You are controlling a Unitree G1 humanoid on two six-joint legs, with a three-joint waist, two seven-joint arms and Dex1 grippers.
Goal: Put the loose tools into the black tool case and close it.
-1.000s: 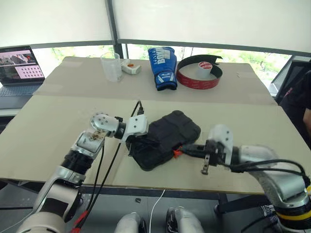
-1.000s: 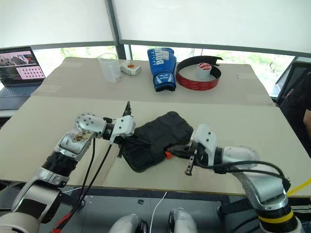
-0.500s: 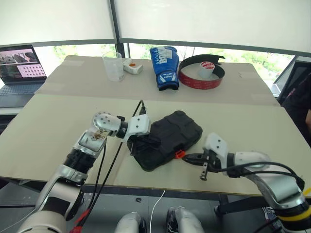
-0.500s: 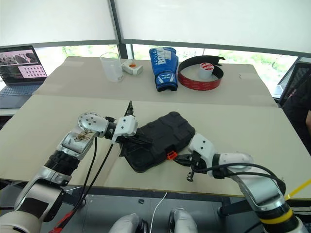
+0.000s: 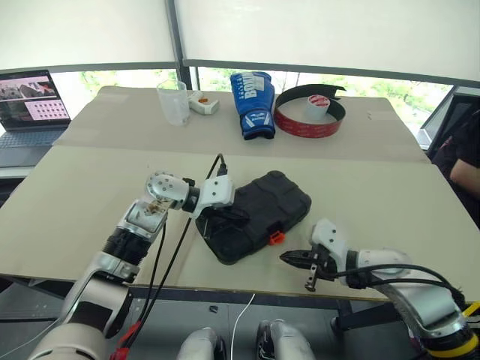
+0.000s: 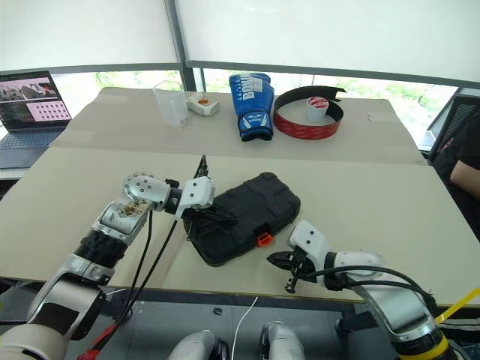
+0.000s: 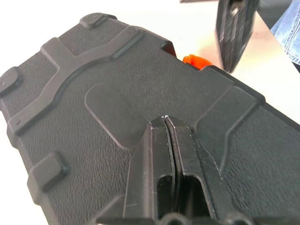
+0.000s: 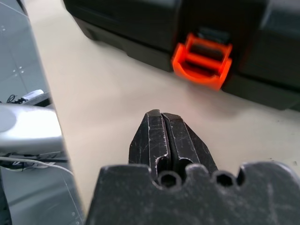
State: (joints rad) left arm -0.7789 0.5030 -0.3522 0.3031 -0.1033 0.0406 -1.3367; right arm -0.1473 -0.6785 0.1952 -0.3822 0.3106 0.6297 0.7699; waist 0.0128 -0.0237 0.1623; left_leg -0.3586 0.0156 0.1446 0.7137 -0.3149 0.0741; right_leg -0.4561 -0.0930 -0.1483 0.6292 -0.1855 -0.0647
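Observation:
The black tool case (image 5: 259,214) lies closed in the middle of the table, its textured lid up. Its small orange latch (image 8: 202,60) sticks out from the front wall. My left gripper (image 7: 165,121) is shut and its tips rest on the lid near the case's left end. My right gripper (image 5: 287,257) is shut with nothing in it. It hangs low over the table just in front of the latch (image 5: 276,238), with a gap of bare table between them. The loose tools are out of view.
At the back of the table are a clear cup (image 5: 174,101), a small white object (image 5: 202,103), a blue boxing glove (image 5: 251,103) and a red-and-black curved band (image 5: 309,112). A laptop (image 5: 30,97) sits far left. A person's arm (image 5: 465,161) shows far right. The table's front edge (image 5: 247,289) is close to my right gripper.
My right gripper has sunk toward the table and come away from the orange latch. The left gripper has stayed on the lid, and the case has not moved.

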